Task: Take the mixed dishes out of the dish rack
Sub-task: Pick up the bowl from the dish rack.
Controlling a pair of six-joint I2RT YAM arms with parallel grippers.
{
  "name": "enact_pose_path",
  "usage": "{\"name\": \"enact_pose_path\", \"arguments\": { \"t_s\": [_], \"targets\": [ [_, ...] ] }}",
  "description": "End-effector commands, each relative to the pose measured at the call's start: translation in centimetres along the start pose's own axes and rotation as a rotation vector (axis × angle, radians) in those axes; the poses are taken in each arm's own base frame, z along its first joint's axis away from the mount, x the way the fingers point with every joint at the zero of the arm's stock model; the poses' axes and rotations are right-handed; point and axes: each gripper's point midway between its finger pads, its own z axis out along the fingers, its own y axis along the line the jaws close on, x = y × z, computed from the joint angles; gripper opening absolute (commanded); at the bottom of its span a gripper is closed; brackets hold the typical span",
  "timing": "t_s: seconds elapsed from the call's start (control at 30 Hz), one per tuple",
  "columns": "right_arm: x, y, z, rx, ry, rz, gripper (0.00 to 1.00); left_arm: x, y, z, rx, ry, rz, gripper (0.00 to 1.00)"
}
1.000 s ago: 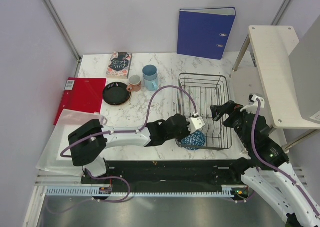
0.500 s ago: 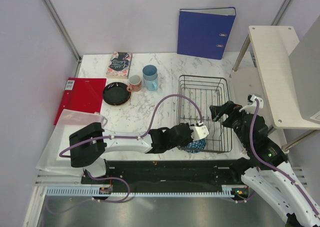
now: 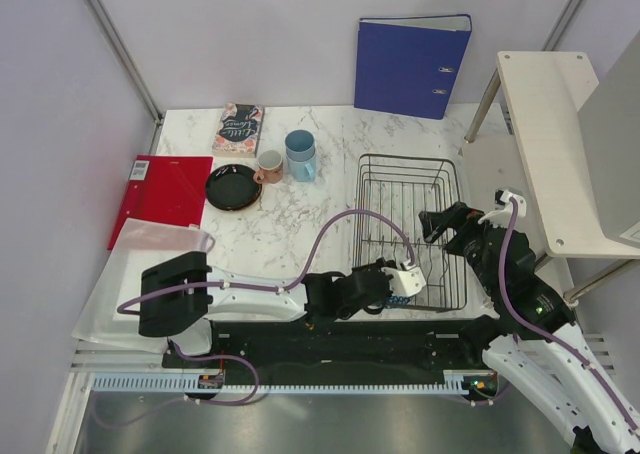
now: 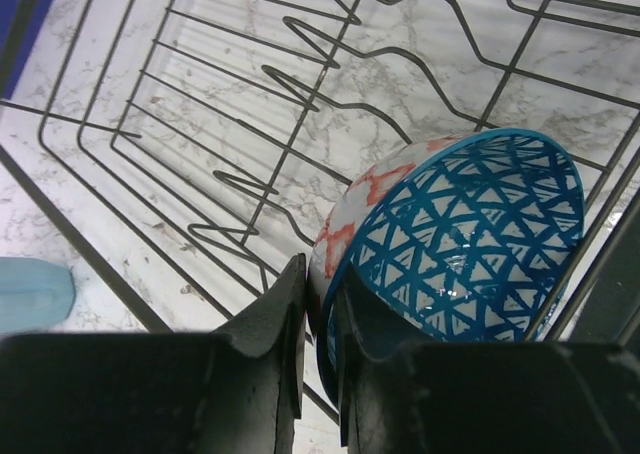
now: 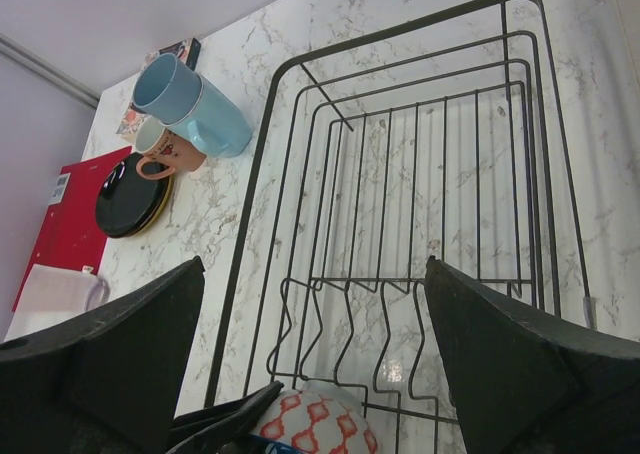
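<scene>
at the near end of the dish rack [image 3: 356, 209], the blue net-patterned bowl [image 4: 460, 234] is seen tipped on its side, its rim pinched between the fingers of the left gripper [image 4: 318, 334]. this grip is shown in both wrist views; from above, the bowl is mostly hidden under the arm. the right gripper [image 5: 312, 274] is held spread wide over the rack. the blue mugs [image 5: 190, 109], salmon-orange cup [image 5: 165, 152] and black shallow dish [image 5: 128, 196] are stood on the table [image 3: 260, 229], left of the rack.
</scene>
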Motion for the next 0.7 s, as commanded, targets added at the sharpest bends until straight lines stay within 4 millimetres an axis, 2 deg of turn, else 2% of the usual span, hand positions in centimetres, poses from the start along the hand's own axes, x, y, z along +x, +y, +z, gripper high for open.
{"name": "enact_pose_path", "arguments": {
  "t_s": [0.0, 0.17, 0.2, 0.4, 0.47, 0.57, 0.6, 0.63, 0.67],
  "targets": [
    [-0.2, 0.2, 0.3, -0.005, -0.015, 0.016, 0.98, -6.5, 5.4, -1.4, -0.229, -0.217, -0.114, 0.02],
    [-0.2, 0.2, 0.3, -0.002, -0.019, 0.018, 0.98, -7.0, 8.2, -2.4, -0.394, -0.27, -0.138, 0.02],
    [-0.2, 0.1, 0.4, 0.003, -0.017, 0.014, 0.98, -7.9, 9.0, -2.8, -0.426, -0.308, -0.146, 0.02],
    [-0.4, 0.1, 0.4, 0.005, -0.022, 0.013, 0.98, -8.9, 10.5, -4.2, -0.493, -0.355, -0.138, 0.02],
    [-0.6, 0.2, 0.4, 0.008, -0.03, 0.016, 0.98, -9.4, 11.6, -5.2, -0.54, -0.379, -0.163, 0.02],
    [-1.6, 0.5, 0.3, 0.013, -0.048, 0.019, 0.98, -11.7, 15.4, -8.5, -0.649, -0.421, -0.243, 0.02],
    [-1.8, 0.5, 0.3, 0.018, -0.049, 0.014, 0.98, -11.0, 16.0, -8.7, -0.669, -0.359, -0.236, 0.02],
    [-2.2, 0.7, 0.3, 0.019, -0.052, 0.005, 0.98, -11.3, 16.9, -9.3, -0.678, -0.354, -0.299, 0.02],
    [-2.4, 0.8, 0.3, 0.023, -0.055, 0.002, 0.98, -12.3, 18.8, -9.9, -0.702, -0.348, -0.366, 0.02]
  ]
}}
